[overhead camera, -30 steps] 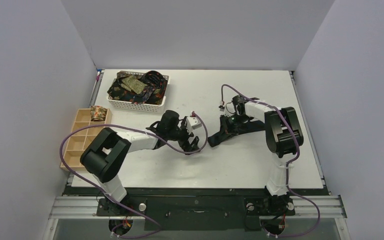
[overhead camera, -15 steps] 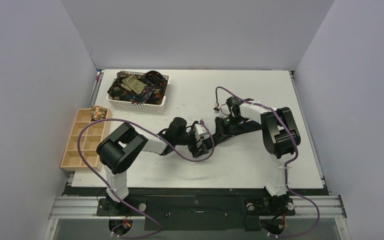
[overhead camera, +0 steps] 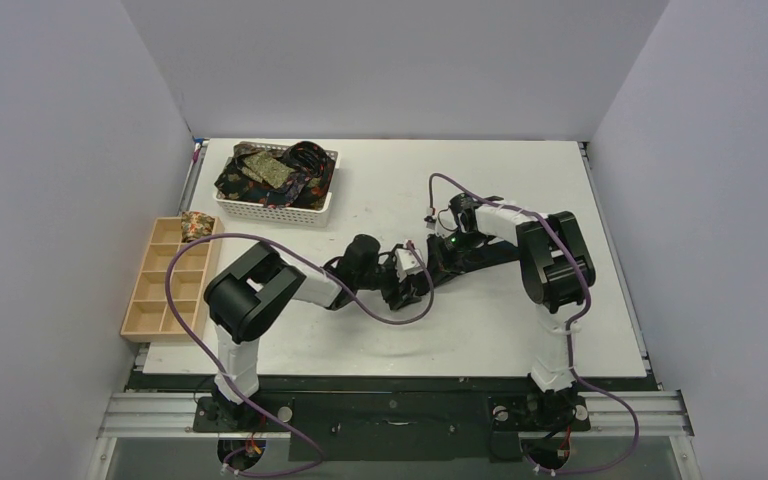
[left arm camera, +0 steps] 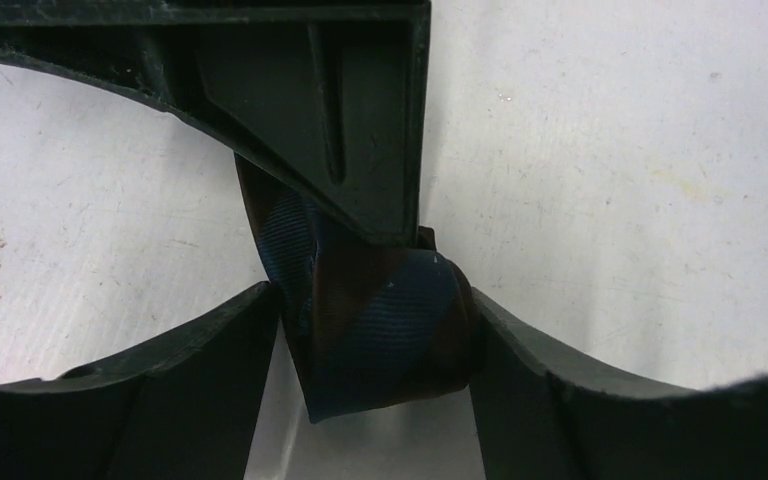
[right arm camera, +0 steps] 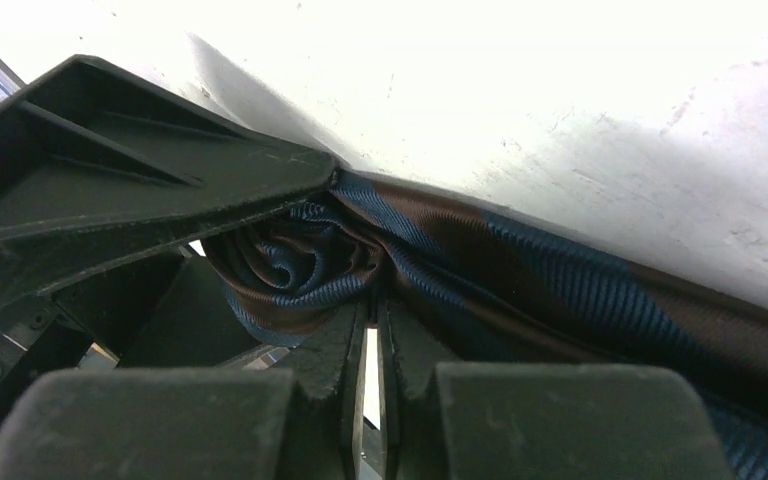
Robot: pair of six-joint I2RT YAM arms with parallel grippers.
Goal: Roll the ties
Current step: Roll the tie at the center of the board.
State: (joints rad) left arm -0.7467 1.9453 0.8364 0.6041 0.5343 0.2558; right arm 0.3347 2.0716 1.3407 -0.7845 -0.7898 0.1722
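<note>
A blue and brown striped tie lies on the white table, its near end wound into a small roll. In the left wrist view my left gripper straddles that roll, and both fingers touch its sides. My right gripper is shut, pinching the tie fabric right at the spiral of the roll. From above, the two grippers meet at mid-table, left gripper and right gripper. The roll itself is hidden there.
A white lattice basket at the back left holds several loose patterned ties. A pale wooden compartment tray sits at the left edge with one rolled patterned tie in its far cell.
My left arm has swung right across the table to the roll, and its jaws have narrowed onto it. The right gripper has shifted slightly left, staying shut on the tie.
</note>
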